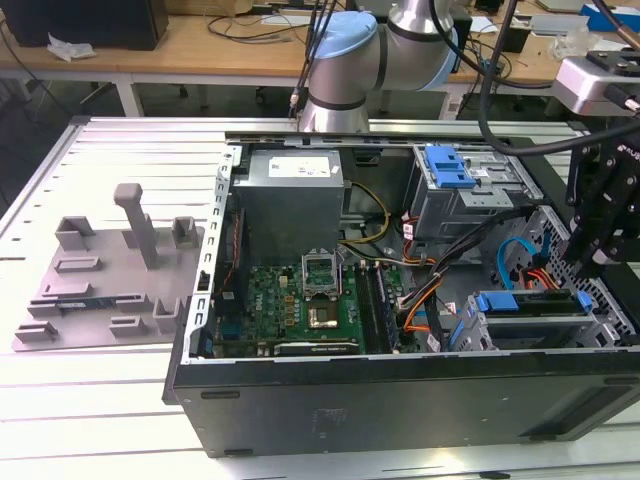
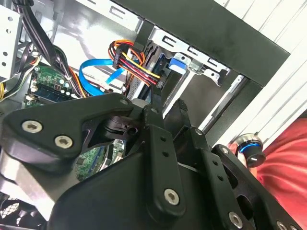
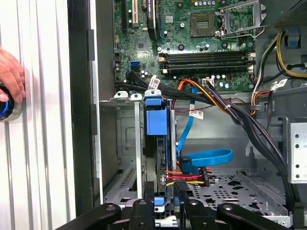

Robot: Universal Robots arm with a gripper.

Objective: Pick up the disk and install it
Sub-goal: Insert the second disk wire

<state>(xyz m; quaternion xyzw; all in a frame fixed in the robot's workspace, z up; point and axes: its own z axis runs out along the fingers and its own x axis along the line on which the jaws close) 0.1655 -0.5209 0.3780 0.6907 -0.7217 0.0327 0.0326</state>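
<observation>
In metal drive cage [image 3: 122, 158], flat disk w/ blue plastic bracket [image 3: 156, 122] sits edge-on; black tool [image 3: 165, 203] at its end.

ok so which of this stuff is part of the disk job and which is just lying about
Job: disk, gripper over it, drive cage around it.
Lying about: grey fixture plate, power supply, motherboard, a person's hand.

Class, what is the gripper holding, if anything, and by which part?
Cannot tell: the gripper sits at one end of the disk in the drive cage.
</observation>
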